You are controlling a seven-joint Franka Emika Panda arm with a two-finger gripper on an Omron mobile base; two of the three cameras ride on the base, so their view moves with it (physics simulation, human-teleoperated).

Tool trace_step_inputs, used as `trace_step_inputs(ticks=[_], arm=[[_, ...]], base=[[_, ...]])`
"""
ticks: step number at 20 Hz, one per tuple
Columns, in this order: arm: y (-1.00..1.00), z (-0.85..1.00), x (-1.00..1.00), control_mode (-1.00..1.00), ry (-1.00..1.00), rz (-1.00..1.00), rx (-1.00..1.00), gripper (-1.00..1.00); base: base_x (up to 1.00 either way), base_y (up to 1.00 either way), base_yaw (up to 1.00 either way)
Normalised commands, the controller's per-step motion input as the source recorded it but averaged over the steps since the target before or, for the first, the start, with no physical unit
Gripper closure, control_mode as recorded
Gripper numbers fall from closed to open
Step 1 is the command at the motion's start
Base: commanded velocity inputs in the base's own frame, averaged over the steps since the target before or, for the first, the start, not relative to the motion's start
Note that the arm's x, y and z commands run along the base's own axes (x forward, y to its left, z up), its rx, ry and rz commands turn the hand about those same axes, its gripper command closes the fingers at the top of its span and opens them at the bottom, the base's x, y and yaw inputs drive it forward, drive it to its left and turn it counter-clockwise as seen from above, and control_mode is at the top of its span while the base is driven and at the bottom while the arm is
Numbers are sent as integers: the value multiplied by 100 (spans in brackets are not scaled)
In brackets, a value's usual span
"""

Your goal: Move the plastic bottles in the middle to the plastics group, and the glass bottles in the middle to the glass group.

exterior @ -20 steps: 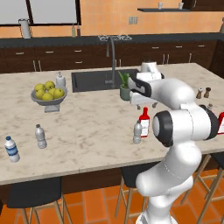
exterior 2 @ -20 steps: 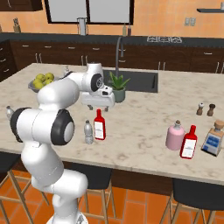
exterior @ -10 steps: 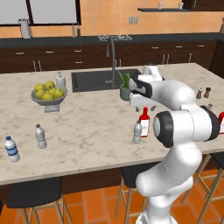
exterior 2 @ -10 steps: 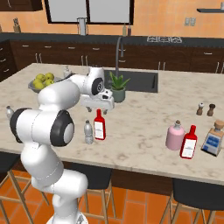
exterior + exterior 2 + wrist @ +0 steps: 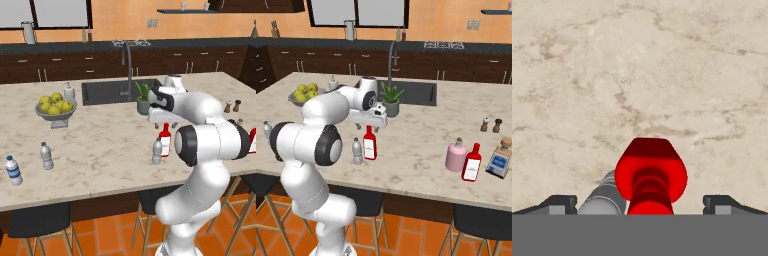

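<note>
1. Claw (image 5: 640, 204) wide open, nothing between the tips; fingertips (image 5: 558, 202) low at both sides in hand view, aimed straight down at marble surface (image 5: 662, 75).
2. Red bottle (image 5: 650, 177) seen from above in hand view, centred between the tips, not touched by either. Same bottle upright near front edge of surface in left base view (image 5: 165, 141) and right base view (image 5: 370, 144), red cap and white label.
3. Grey ribbed water bottle (image 5: 603, 200) just beside red bottle, on its left in hand view; upright at (image 5: 157, 151) and (image 5: 357, 151). Contact between the two: can't tell.
4. Hand (image 5: 367, 116) hovering above both bottles, clear of their caps.
5. Plastics group at far left of surface: plain greyish bottle (image 5: 46, 156) and blue-labelled bottle (image 5: 13, 170), both upright, near each other, well apart from the middle pair.
6. Glass group at right end in right base view: squat pink bottle (image 5: 456, 155) and second red bottle (image 5: 472, 162), just beside each other, upright.
7. Also on surface: bowl of yellow-green fruit (image 5: 56, 108), potted plant (image 5: 390, 100) by the sink (image 5: 107, 91), two shakers (image 5: 491, 124), boxy blue-labelled bottle (image 5: 500, 159) at far right.
</note>
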Motion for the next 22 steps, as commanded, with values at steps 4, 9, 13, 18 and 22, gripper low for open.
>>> trace_step_inputs(ticks=[4,9,13,18,22], arm=[[0,-17,6,-100,0,1,0,100],[-8,-19,6,-100,-1,6,0,100],[-39,14,-22,-100,0,1,0,100],[-76,30,-48,-100,0,0,0,100],[-91,19,-62,-100,0,0,0,100]], base=[[0,0,0],[0,0,0],[0,0,0],[0,0,0],[0,0,0]])
